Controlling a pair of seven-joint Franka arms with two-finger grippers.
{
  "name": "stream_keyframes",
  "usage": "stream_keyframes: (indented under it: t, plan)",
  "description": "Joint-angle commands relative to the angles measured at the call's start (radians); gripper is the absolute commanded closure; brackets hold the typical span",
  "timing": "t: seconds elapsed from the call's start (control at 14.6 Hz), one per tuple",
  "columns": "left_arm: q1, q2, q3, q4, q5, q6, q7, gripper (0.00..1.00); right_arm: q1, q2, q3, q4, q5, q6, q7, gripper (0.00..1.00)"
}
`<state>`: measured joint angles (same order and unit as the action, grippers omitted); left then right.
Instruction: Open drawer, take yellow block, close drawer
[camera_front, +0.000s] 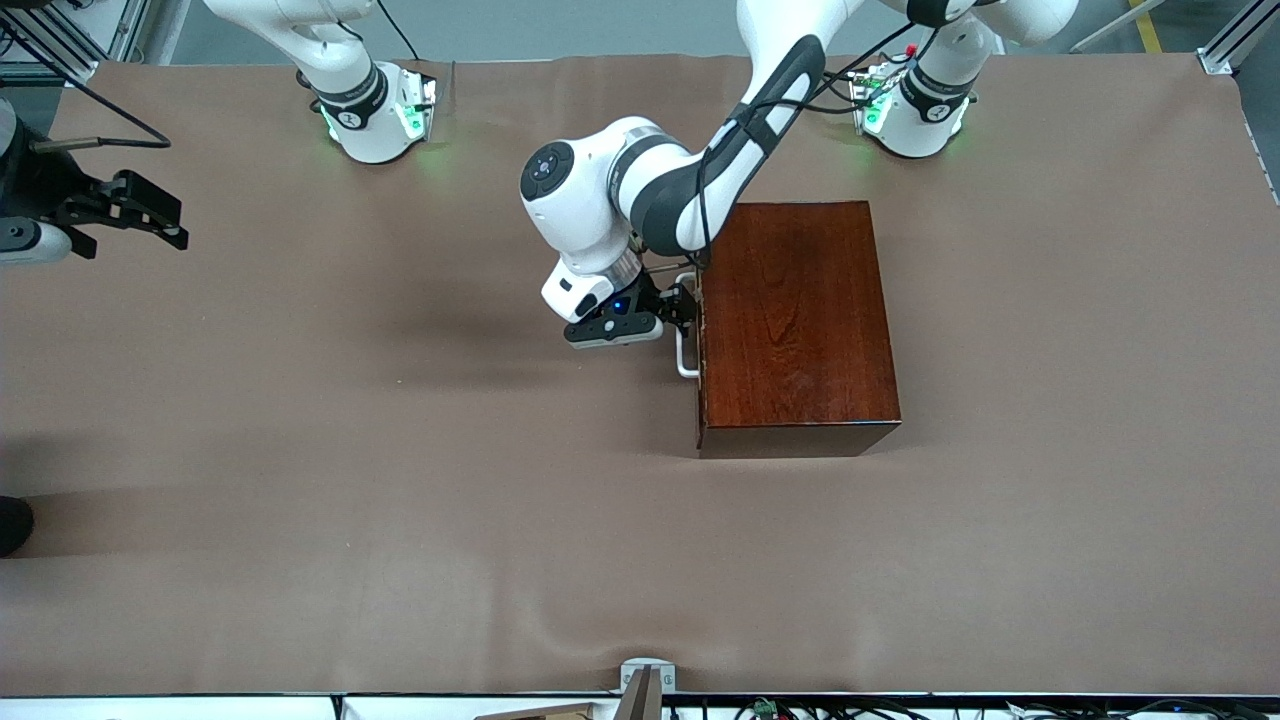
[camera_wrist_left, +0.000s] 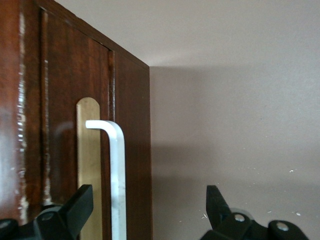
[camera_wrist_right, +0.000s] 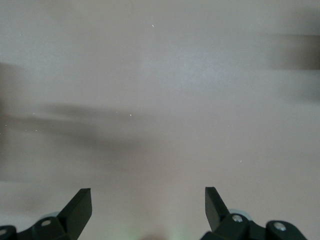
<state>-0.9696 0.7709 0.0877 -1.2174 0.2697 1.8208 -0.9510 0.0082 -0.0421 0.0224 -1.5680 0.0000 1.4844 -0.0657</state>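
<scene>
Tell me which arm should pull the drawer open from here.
Left. The left gripper is open with its fingers on either side of the white handle at the drawer front. The right gripper waits open over bare table at the right arm's end, away from the box.

Right gripper (camera_wrist_right: 148, 202) in air over bare brown table cover (camera_wrist_right: 165, 75). Two black fingers (camera_wrist_right: 77, 206) visible at frame edge, spread wide apart, nothing between them, nothing touching them. Pale round pad or screw spots at finger bases. Table cover plain, matte, with few tiny white specks. Soft dark shadow bands cross cover, one broad smear under gripper, another darker patch near one corner. Faint greenish tint on cover close to gripper body. No other object on cover in this view.
</scene>
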Motion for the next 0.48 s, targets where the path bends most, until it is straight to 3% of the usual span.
stream_keyframes:
  t: [0.0, 0.41]
  plan:
    - [-0.02, 0.036, 0.014, 0.033, 0.028, -0.003, -0.026, 0.0, -0.007, 0.008, 0.005, 0.017, 0.014, -0.003, 0.012, 0.0]
    - [-0.02, 0.056, 0.012, 0.035, 0.026, 0.002, -0.029, 0.0, -0.011, 0.018, 0.005, 0.017, 0.014, 0.011, 0.012, 0.0]
